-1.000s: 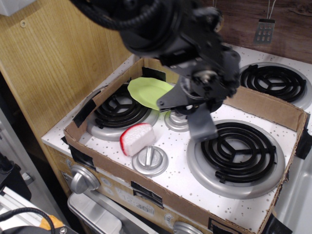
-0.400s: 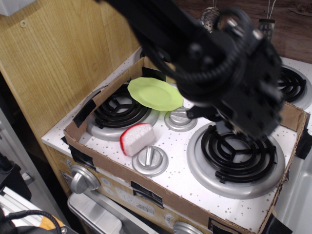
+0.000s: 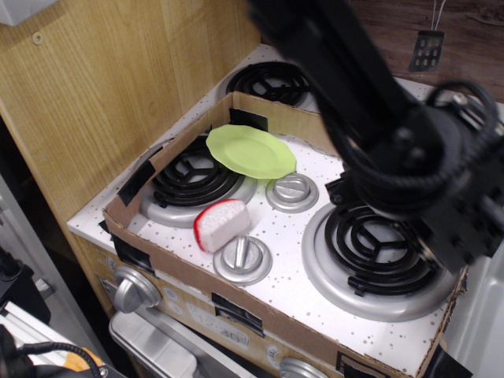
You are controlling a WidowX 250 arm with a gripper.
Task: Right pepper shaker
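Observation:
The pepper shaker does not show in this view; it is hidden or out of view. My arm's dark, blurred wrist [image 3: 421, 177] hangs over the right side of the stove, above the right front burner [image 3: 370, 256] and near the box's right wall. The gripper's fingers are hidden behind the wrist, so I cannot tell whether they are open or shut, or whether they hold anything.
A cardboard box wall [image 3: 169, 276] rings the stove top. Inside are a green plate [image 3: 248, 151] on the left burner [image 3: 189, 183], a white wedge with a red rim [image 3: 220, 224], and two flat silver knobs [image 3: 242, 258] [image 3: 292, 191]. Another burner [image 3: 264, 79] lies behind the box.
The arm has swung right, from over the middle knob to the right burner and box edge. The grey shaker seen in the gripper one second ago no longer shows.

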